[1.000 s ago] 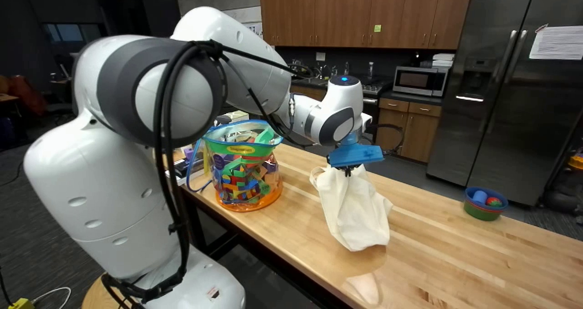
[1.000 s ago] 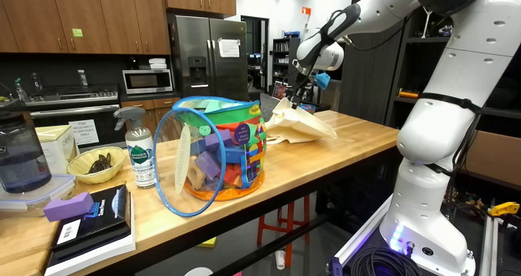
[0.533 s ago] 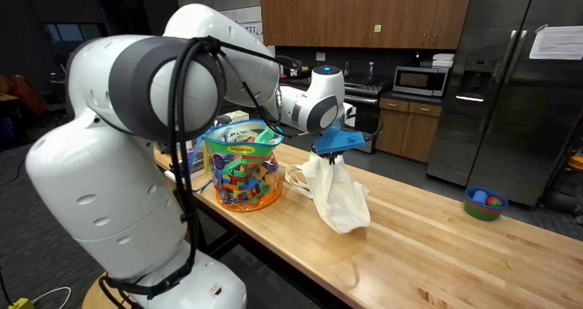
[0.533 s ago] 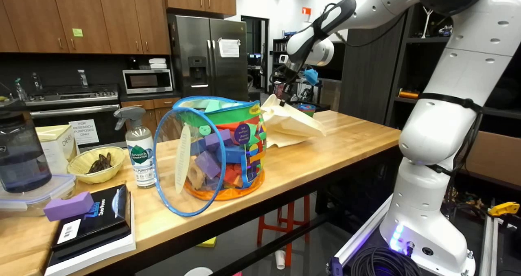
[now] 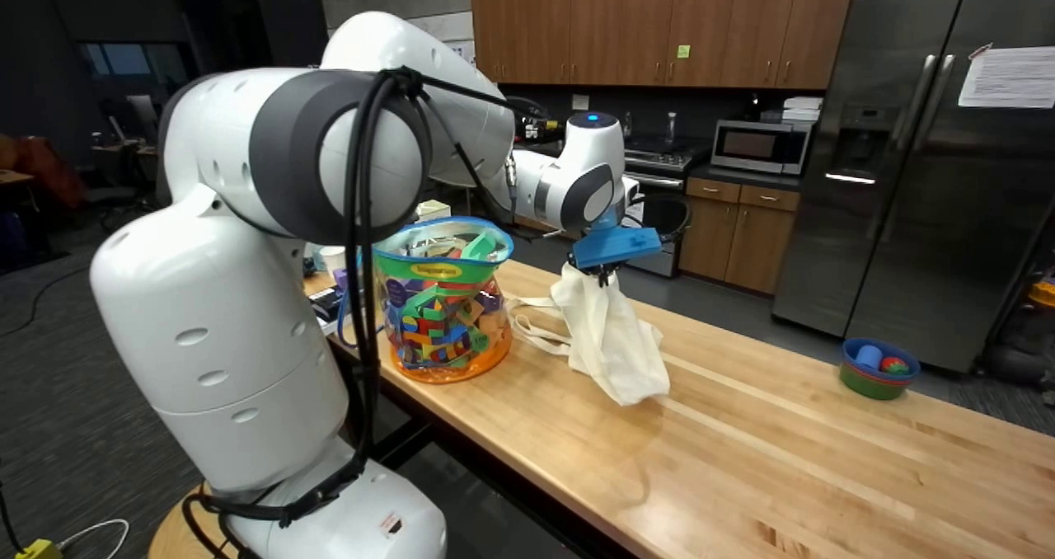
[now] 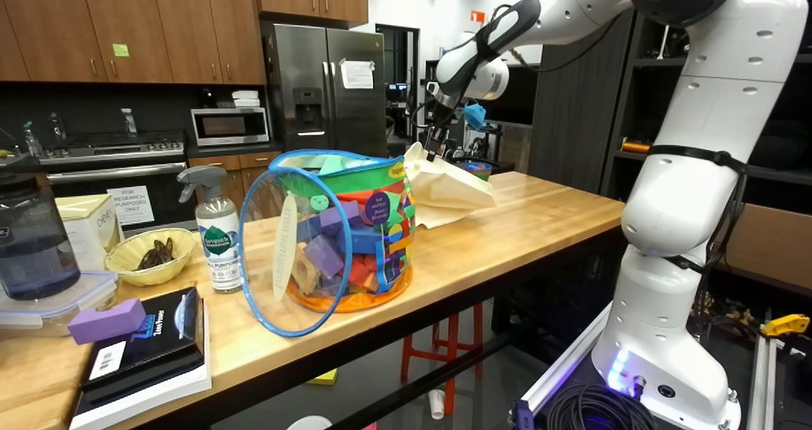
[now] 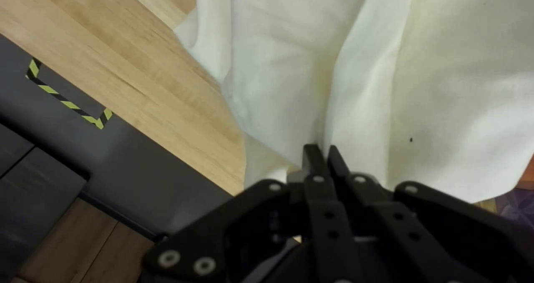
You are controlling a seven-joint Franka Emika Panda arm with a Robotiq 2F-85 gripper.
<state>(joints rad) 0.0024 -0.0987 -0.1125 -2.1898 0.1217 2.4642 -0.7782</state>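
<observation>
We see the gripper (image 7: pixel 321 150) pinched narrow on a white cloth bag (image 5: pixel 616 340) over the table (image 5: pixel 783 468), near the tub of blocks (image 5: pixel 435 271).

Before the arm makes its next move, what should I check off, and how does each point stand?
1. Claw shut on the cloth bag: ok.
2. Lower end of the cloth bag off the tabletop: cannot tell.
3. Straps clear of the block bag: cannot tell; they reach its outline in an exterior view.
4. The block bag upright: ok.
5. Its lid closed: not ok; it hangs down, open.
6. Bowl stack apart from the cloth bag: ok.
</observation>
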